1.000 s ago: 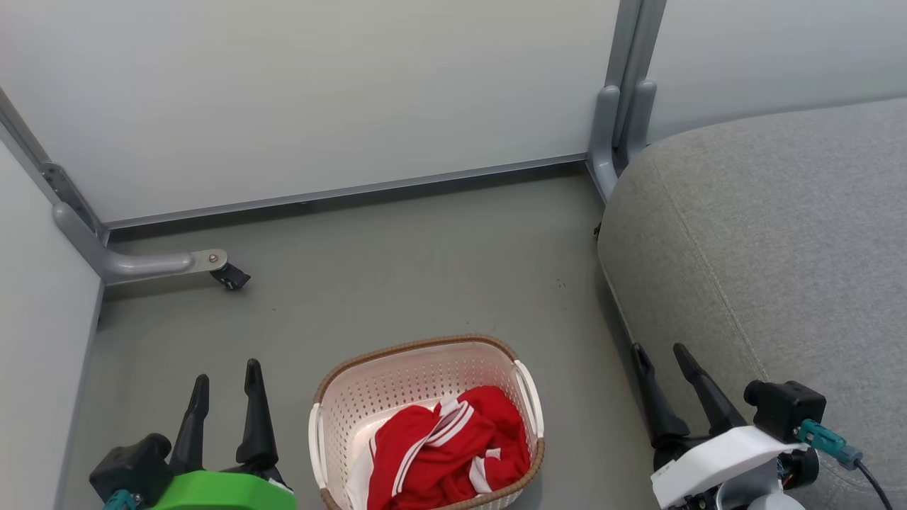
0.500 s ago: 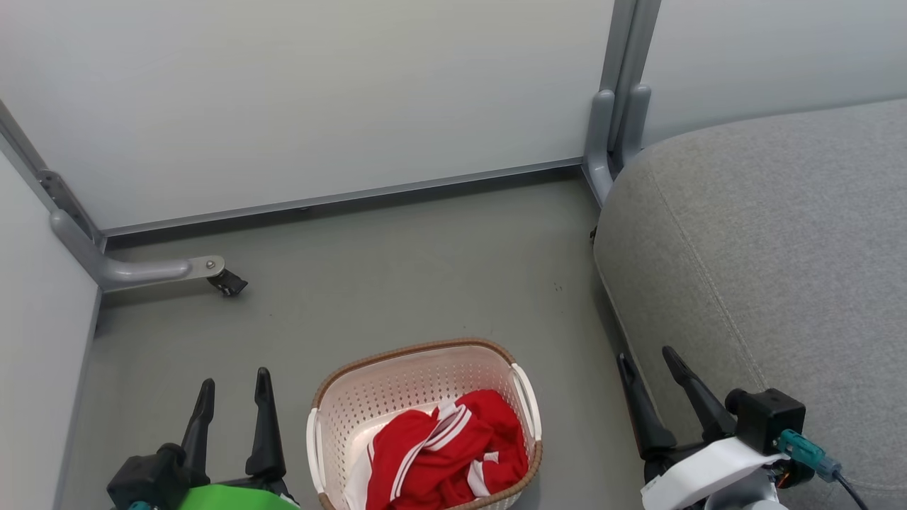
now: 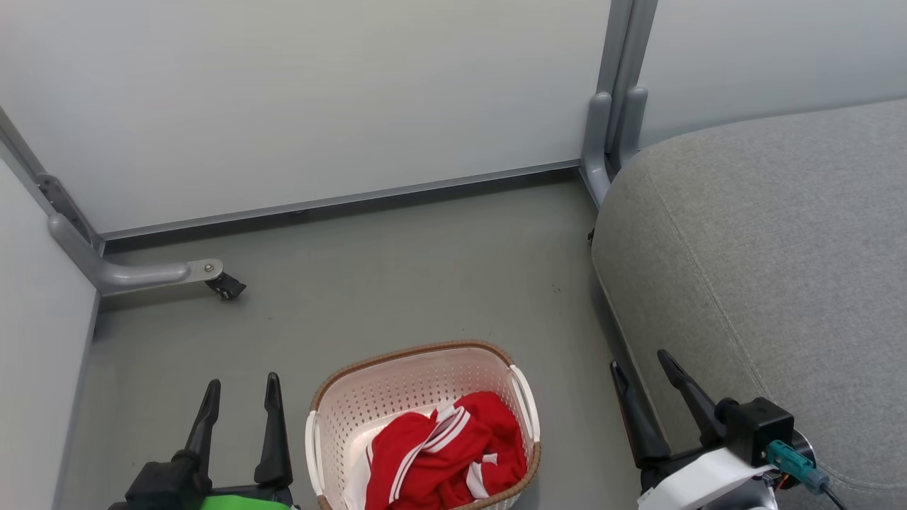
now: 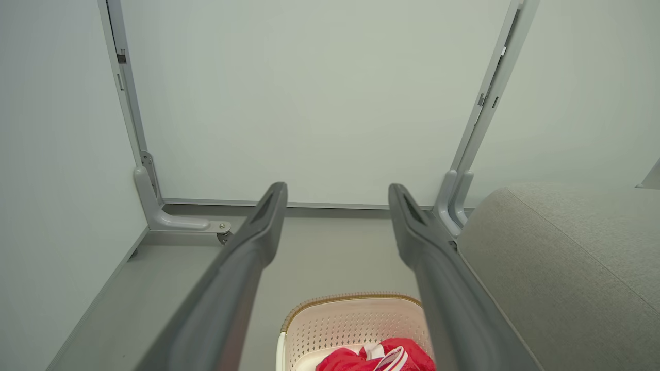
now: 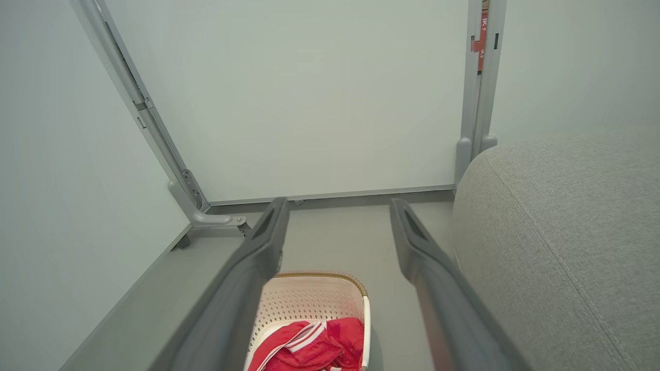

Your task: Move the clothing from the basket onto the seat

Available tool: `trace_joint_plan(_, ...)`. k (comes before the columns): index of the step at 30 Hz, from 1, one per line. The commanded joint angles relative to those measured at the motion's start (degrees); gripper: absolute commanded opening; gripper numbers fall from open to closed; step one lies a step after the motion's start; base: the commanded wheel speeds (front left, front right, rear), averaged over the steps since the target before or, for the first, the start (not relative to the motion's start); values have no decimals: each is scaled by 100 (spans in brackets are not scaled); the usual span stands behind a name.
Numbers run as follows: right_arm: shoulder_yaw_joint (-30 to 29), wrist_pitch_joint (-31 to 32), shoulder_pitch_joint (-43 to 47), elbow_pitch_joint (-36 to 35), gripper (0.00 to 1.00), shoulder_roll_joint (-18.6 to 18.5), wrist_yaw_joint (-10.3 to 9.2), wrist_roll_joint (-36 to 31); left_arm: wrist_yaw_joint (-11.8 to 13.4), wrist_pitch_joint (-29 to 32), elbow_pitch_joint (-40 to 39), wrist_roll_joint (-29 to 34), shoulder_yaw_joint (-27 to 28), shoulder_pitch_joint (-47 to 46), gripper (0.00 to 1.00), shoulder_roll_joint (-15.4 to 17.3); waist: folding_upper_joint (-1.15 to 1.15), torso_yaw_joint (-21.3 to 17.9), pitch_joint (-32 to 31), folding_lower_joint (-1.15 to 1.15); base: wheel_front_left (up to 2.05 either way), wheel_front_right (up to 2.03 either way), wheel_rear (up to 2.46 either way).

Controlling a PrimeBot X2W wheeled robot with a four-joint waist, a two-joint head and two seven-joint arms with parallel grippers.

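While both arms sit low at the near edge of the head view, neither grips anything. At far left a grey partition foot (image 3: 142, 271) with a small black caster (image 3: 225, 287) rests on the grey floor (image 3: 397, 269), under pale partition panels (image 3: 319, 92). Nearer, the left pincer (image 3: 242, 380) has its two dark fingers spread wide and empty, over the floor just left of the laundry basket (image 3: 418, 349).

This cream perforated basket, with a brown woven-look rim and white side handles, stands on the floor between the two pincers and apart from both. Inside it lies the red clothing (image 3: 446, 453), a crumpled heap with white stripes bunched toward the near right side. The basket's pale bottom shows on the far left side.

Further right, the right pincer (image 3: 639, 359) is likewise spread wide and holds nothing. Its fingers lie along the front edge of the seat (image 3: 765, 248); I cannot tell whether they touch it. This large light grey cushion has a stitched seam.
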Motion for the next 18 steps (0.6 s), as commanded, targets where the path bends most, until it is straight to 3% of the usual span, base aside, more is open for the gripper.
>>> trace_joint_plan(1, -6, -68, 58, -26, 100, -30, 0, -126, 24, -47, -42, 120, -19, 88, 100, 42, 0, -6, -4, 0, 0, 0, 0)
trace_joint_plan(18, 25, -236, 79, -38, 100, -40, 0, -585, -51, -224, -68, 739, -31, 186, 100, 47, 0, -65, -47, 0, 0, 0, 0)
